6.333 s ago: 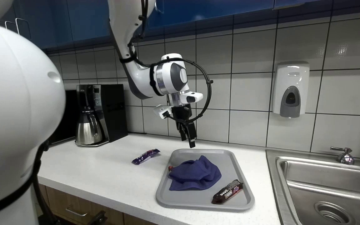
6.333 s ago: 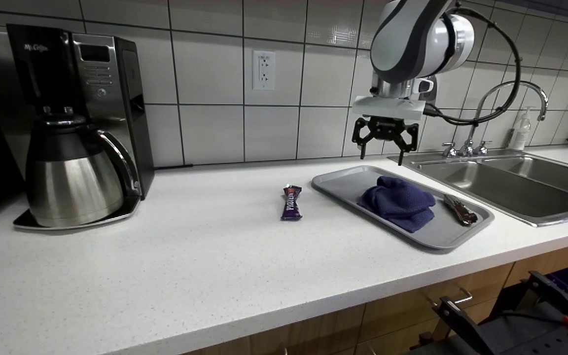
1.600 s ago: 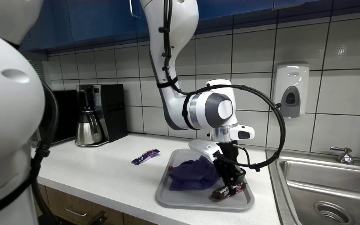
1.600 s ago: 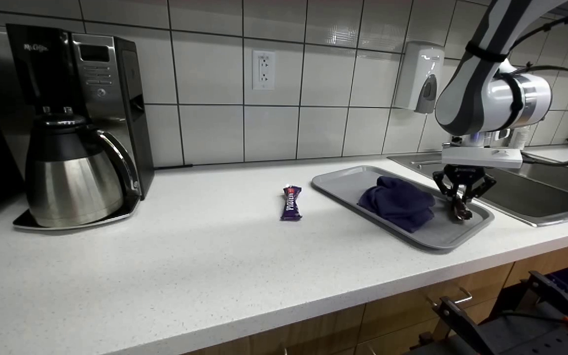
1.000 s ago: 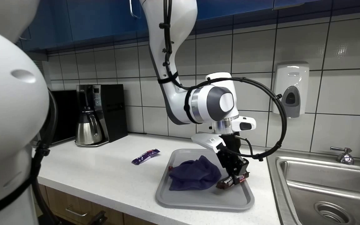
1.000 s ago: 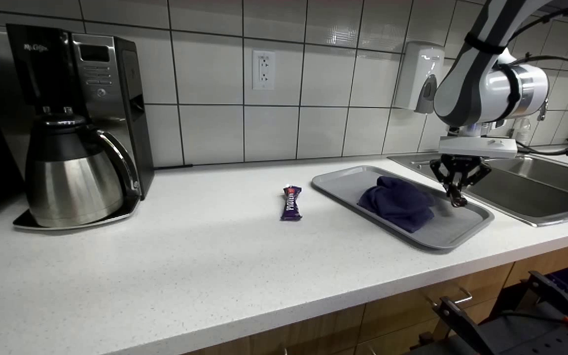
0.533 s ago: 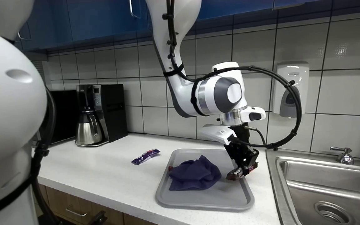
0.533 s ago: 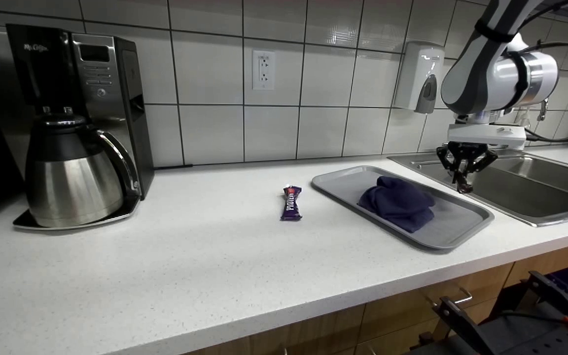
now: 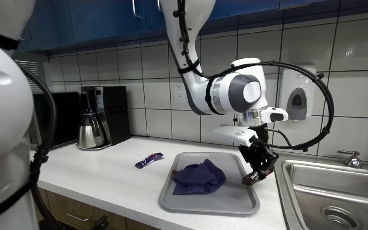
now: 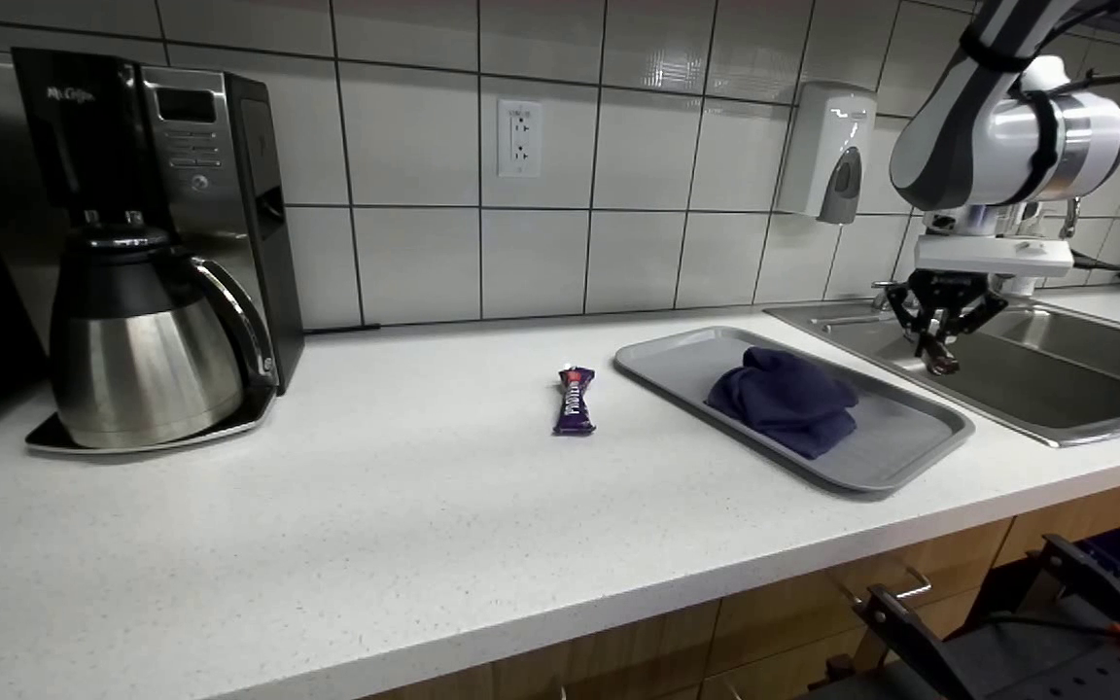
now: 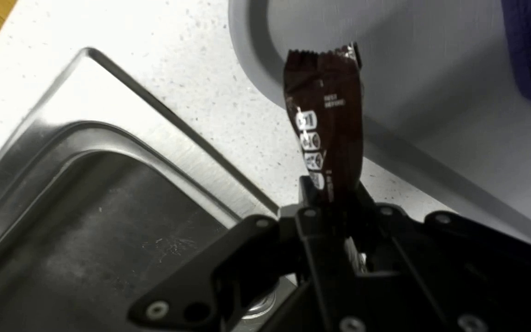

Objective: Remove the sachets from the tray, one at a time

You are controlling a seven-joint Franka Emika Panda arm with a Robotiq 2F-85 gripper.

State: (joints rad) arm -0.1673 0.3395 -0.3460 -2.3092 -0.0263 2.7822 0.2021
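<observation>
- the brown sachet (image 11: 327, 124) hangs above the sink-side rim of the tray (image 9: 216, 204), seemingly clear of it;
- the fingers (image 9: 262, 174) are clenched across its middle, both ends poking out;
- lowered too soon, it could catch astride the rim; swung too far, it could drop into the sink (image 11: 173, 143);
- 1 purple sachet (image 9: 149, 160) lies on the tabletop (image 9: 107, 172), well apart;
- a red scrap (image 9: 174, 172) shows at the edge of the cloth (image 9: 200, 179); perhaps a hidden sachet, easily missed

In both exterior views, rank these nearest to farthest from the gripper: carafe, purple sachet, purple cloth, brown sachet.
1. Brown sachet: clamped in the gripper.
2. Purple cloth: on the tray, picture-left of the gripper.
3. Purple sachet: on the counter, picture-left of the tray.
4. Carafe: in the coffee maker, farthest picture-left.
</observation>
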